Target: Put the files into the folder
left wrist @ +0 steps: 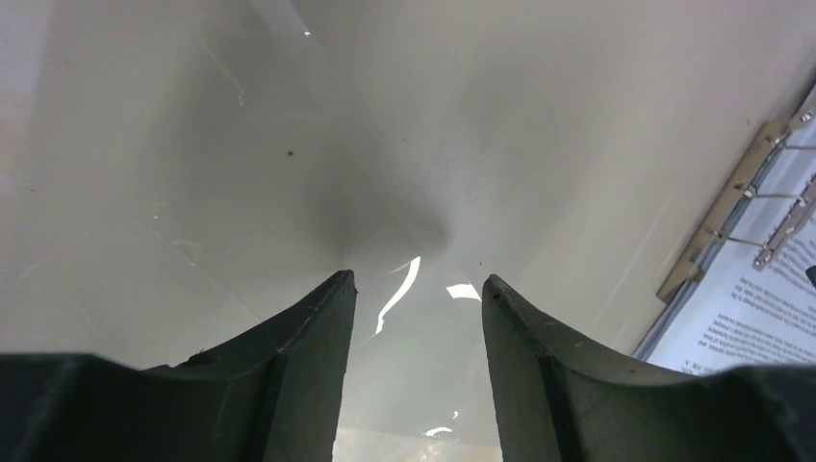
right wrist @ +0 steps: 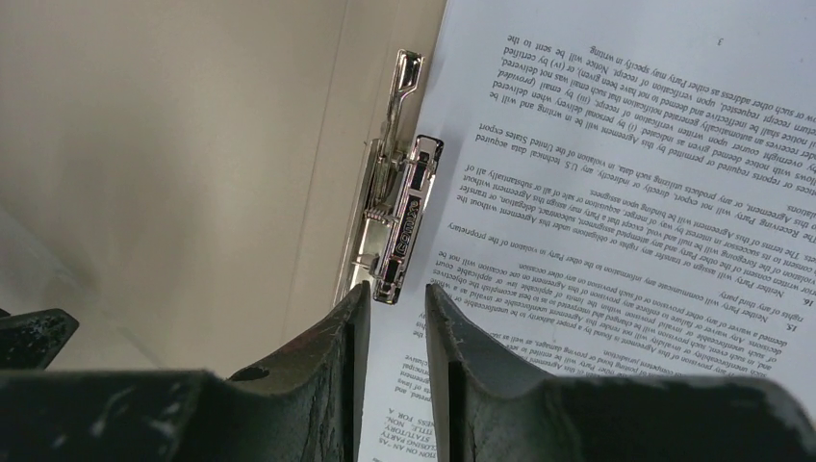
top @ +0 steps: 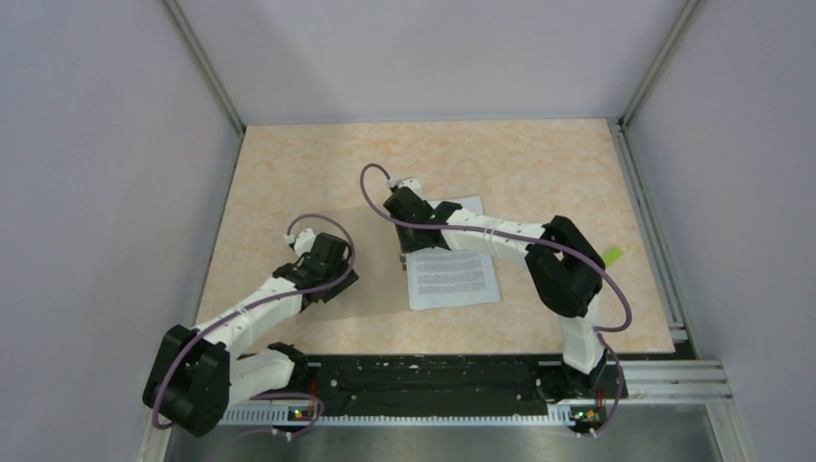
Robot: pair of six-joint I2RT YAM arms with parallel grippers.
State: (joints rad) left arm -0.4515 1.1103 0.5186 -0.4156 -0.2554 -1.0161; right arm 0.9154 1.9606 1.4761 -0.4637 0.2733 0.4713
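**Tally on the Table**

Two white-and-black robot arms: left arm (top: 245,313), right arm (top: 491,236). Two black two-finger grippers, one per arm: left gripper (left wrist: 419,289), right gripper (right wrist: 390,298). Two purple cables (top: 322,217), one looped along each arm. One thin white paper sheet (top: 452,277) showing from above, printed with black text, partly under the right arm; any more stacked beneath, impossible to tell. One flat pale folder (right wrist: 192,144). One silver metal spring clamp (right wrist: 399,221) at its spine. One small yellow-green block (top: 613,255).

The files (right wrist: 616,144) are white matt paper. The clip (right wrist: 402,221) is shiny metal. The folder (left wrist: 241,173) looks smooth and glossy. The right claw (right wrist: 396,289) is black, matt, scratched.
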